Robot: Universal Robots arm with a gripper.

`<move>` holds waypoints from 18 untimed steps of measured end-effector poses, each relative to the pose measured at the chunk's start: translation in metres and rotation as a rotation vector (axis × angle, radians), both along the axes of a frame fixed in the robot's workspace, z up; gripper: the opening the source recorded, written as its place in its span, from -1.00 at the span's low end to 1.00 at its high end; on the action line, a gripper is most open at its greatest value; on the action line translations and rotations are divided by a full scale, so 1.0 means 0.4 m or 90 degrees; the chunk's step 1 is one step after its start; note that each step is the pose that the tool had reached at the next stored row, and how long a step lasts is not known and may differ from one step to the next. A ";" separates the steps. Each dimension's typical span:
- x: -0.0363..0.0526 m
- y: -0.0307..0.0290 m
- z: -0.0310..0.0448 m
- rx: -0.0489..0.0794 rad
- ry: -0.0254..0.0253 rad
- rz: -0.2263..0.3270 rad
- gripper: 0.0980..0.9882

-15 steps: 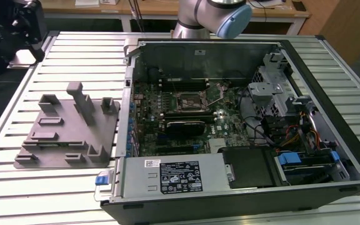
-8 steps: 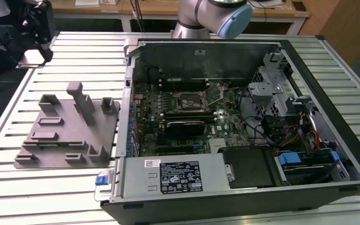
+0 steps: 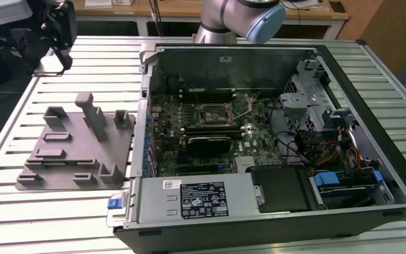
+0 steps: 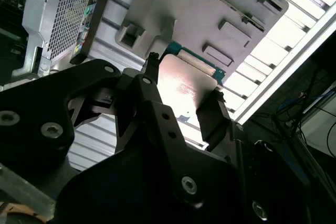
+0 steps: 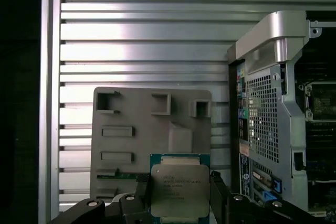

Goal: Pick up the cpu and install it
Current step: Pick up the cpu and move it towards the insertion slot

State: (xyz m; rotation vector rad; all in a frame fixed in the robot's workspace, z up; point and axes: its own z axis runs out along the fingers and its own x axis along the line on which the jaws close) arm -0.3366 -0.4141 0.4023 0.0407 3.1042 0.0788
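Note:
The cpu [image 5: 177, 190], a small square chip with a silvery top and a green-edged rim, sits between my gripper's [image 5: 178, 198] two black fingers; it shows in both wrist views. In the second wrist view the cpu [image 4: 185, 83] catches the light, with my gripper [image 4: 181, 95] shut on two of its opposite edges. It hangs above the grey fixture [image 5: 152, 129]. In the exterior view my gripper [image 3: 57, 61] is high at the far left, away from the open computer case [image 3: 154, 58]. The black-framed motherboard socket [image 3: 215, 112] lies open inside the case.
The grey fixture [image 3: 76, 151] with upright posts and blocks lies on the slatted metal table [image 3: 62, 211], at the exterior view's left of the case. Inside the case are a black fan shroud [image 3: 210, 143], a power supply [image 3: 196, 198] and drive cages [image 3: 316, 106].

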 end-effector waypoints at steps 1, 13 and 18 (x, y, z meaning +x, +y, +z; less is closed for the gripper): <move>0.007 0.000 0.000 0.000 -0.0001 0.000 0.00; 0.083 0.001 0.000 0.000 -0.0001 0.000 0.00; 0.112 0.002 0.000 0.000 -0.0001 0.000 0.00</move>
